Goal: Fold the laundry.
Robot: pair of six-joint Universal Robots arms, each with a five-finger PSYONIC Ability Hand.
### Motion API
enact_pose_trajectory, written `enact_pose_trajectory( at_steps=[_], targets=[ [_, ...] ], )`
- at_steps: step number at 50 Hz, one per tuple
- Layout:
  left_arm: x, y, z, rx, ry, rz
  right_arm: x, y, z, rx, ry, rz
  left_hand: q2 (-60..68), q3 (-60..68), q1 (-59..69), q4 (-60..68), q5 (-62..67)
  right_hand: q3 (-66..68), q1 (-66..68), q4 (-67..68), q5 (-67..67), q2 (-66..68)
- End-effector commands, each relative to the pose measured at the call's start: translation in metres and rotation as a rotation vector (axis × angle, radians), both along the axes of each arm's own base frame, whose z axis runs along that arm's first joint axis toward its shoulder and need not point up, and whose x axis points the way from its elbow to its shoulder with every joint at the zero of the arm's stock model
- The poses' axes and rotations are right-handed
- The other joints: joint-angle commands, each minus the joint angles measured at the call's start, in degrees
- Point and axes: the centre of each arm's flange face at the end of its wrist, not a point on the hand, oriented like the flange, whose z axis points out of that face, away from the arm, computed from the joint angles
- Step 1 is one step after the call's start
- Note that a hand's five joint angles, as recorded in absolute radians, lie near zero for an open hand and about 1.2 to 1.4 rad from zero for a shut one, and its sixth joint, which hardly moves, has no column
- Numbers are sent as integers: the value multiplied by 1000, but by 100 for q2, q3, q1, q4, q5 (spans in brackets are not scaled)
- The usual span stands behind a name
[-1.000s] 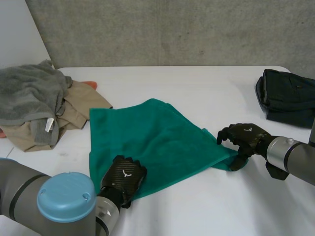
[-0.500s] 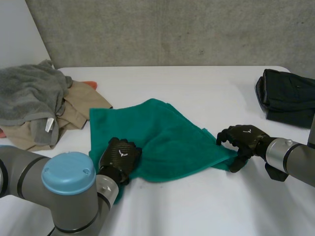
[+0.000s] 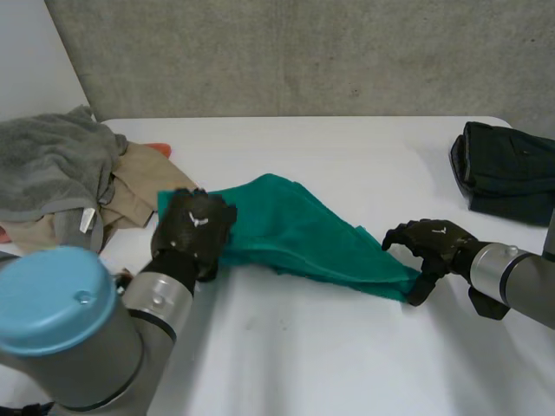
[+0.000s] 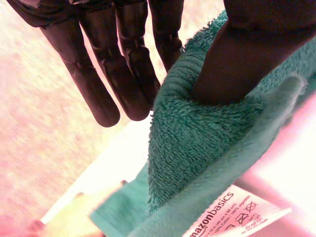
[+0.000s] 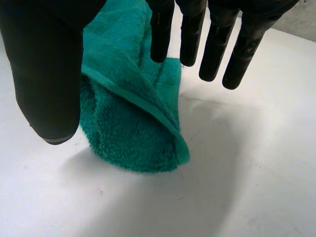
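A green towel (image 3: 303, 230) lies bunched in a long band across the middle of the white table (image 3: 347, 347). My left hand (image 3: 192, 227) is at its left end, raised a little. In the left wrist view the thumb (image 4: 247, 54) pinches a fold of the towel (image 4: 207, 143) against the fingers (image 4: 123, 64), and a white care label (image 4: 232, 212) hangs below. My right hand (image 3: 429, 243) is at the towel's right corner. In the right wrist view that corner (image 5: 133, 118) lies on the table under the palm, with the thumb (image 5: 44, 74) and straight fingers (image 5: 190, 34) spread apart above it.
A grey towel (image 3: 48, 160) is heaped on a beige garment (image 3: 139, 186) at the table's far left, with something orange (image 3: 156, 149) peeking out behind. A dark folded garment (image 3: 507, 173) sits at the far right. A grey wall stands behind the table.
My left hand closed on the towel's near left corner and carried it away from me, towards the far left corner, narrowing the towel. The right hand stayed put and its fingers loosened.
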Motion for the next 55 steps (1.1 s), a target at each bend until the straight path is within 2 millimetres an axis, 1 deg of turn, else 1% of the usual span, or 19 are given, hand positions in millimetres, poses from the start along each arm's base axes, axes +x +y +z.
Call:
enact_pose_trajectory(
  at_steps=[1,3,10,14,15,18,19,23,25,29,32,33,36,40,43,47,48,51,55],
  targets=[
    [1,2,30,-65,69,-2,2,-3,-23,59,13,7,1159,1200,1399,1136,1416,2642,2921,2668,2639,2617],
    [1,3,38,-79,86,-4,2,-5,-23,52,11,6,1159,1200,1399,1136,1416,5688,5966,5714,5685,5662],
    [4,8,71,-134,145,-8,-1,-10,-11,16,8,-18,1159,1200,1399,1136,1416,5707,5986,5734,5704,5682],
    [8,13,99,-184,215,-11,-6,-13,44,-158,6,-32,1159,1200,1399,1136,1416,5707,5986,5734,5704,5682],
    [10,15,111,-205,242,-11,-13,-14,76,-259,5,-51,1159,1200,1399,1136,1416,5707,5986,5734,5704,5682],
    [13,17,128,-240,275,-11,-25,-14,120,-402,20,-77,1159,1200,1399,1136,1416,5707,5986,5734,5704,5682],
    [14,18,138,-262,291,-9,-29,-10,147,-483,25,-87,1159,1200,1399,1136,1416,5707,5986,5734,5704,5682],
    [16,16,154,-296,313,-5,-30,4,203,-639,18,-92,1159,1200,1399,1136,1416,5707,5986,5734,5704,5682],
    [17,13,157,-304,318,2,-29,9,215,-669,12,-85,1159,1200,1399,1136,1416,5707,5986,5734,5704,5682],
    [21,1,158,-313,314,37,-19,18,226,-688,1,-54,1159,1200,1399,1136,1416,5707,5986,5734,5704,5682],
    [24,-19,143,-282,276,68,9,28,211,-633,-16,39,1159,1200,1399,1136,1416,5707,5986,5734,5704,5682],
    [20,-33,123,-234,237,64,24,23,190,-551,-5,74,1159,1200,1399,1136,1416,5707,5986,5734,5704,5682],
    [6,-60,86,-154,180,36,34,5,156,-449,53,90,1159,1200,1399,1136,1416,5707,5986,5734,5704,5682],
    [-15,-96,69,-141,163,20,42,-25,134,-452,130,93,1159,1200,1399,1136,1416,5707,5986,5734,5704,5682],
    [-28,-121,71,-186,166,16,45,-48,133,-504,158,57,1159,1200,1399,1136,1416,5707,5986,5734,5704,5682],
    [-46,-157,108,-360,205,27,48,-89,153,-685,155,-44,1159,1200,1399,1136,1416,5707,5986,5734,5704,5682],
    [-51,-166,130,-436,238,30,49,-101,173,-795,124,-83,1159,1200,1399,1136,1416,5707,5986,5734,5704,5682],
    [-56,-170,179,-593,333,27,51,-113,214,-1031,68,-149,1159,1200,1399,1136,1416,5707,5986,5734,5704,5682],
    [-55,-164,212,-712,422,51,49,-107,251,-1199,13,-179,1159,1200,1399,1136,1416,5707,5986,5734,5704,5682]
  ],
)
